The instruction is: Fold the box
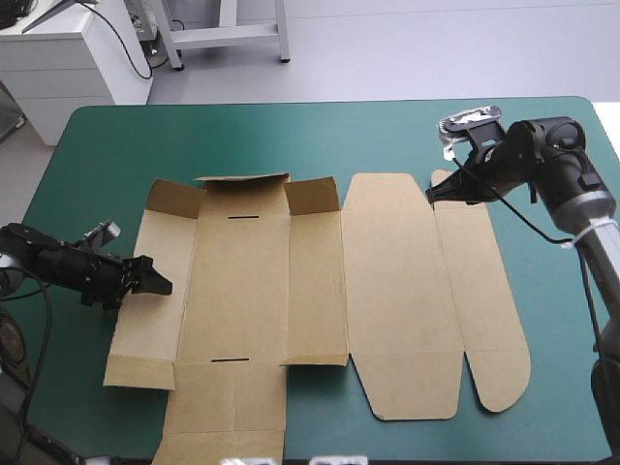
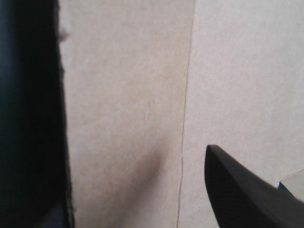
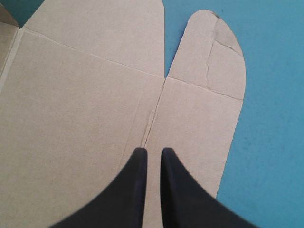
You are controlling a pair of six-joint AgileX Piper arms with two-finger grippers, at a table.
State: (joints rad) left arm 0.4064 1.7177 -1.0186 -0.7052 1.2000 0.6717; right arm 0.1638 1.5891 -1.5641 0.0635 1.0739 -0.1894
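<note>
A: Here's the box point(image 1: 387, 291), brown board spread flat across the middle of the teal-green surface point(image 1: 97, 145). No walls up. Where are the hands?

B: The left hand point(image 1: 155, 279) is low at the box's left side, over the outer left panel point(image 1: 145, 329), pointing in toward the centre. Its fingers are parted, with nothing between them that I can see.

A: Does its wrist view back that up?

B: Partly. One black finger point(image 2: 242, 194) shows well off to one side over plain board, with a fold line point(image 2: 185, 109) running ahead just beside it. I can't make out the other finger. There's only a dark band along the board's edge.

A: And the right?

B: The right hand point(image 1: 433, 193) is at the box's far edge, toward the right end, where the wide lid panel point(image 1: 397, 281) meets the narrow side strip point(image 1: 475, 281). Its fingers are drawn together to a point with only a slit between them, and they grip nothing.

A: What's ahead of it?

B: A crease point(image 3: 153, 114) runs straight out from between the fingertips. It ends where two rounded flaps part: a broad flap point(image 3: 109, 28) and a smaller flap point(image 3: 213, 52) with a crack-like wrinkle across it.

A: Anything else on the box?

B: Two thin dark slots mark the base panel, a far slot point(image 1: 245, 218) and a near slot point(image 1: 232, 360). The short flaps along the far edge look tipped up slightly.
</note>
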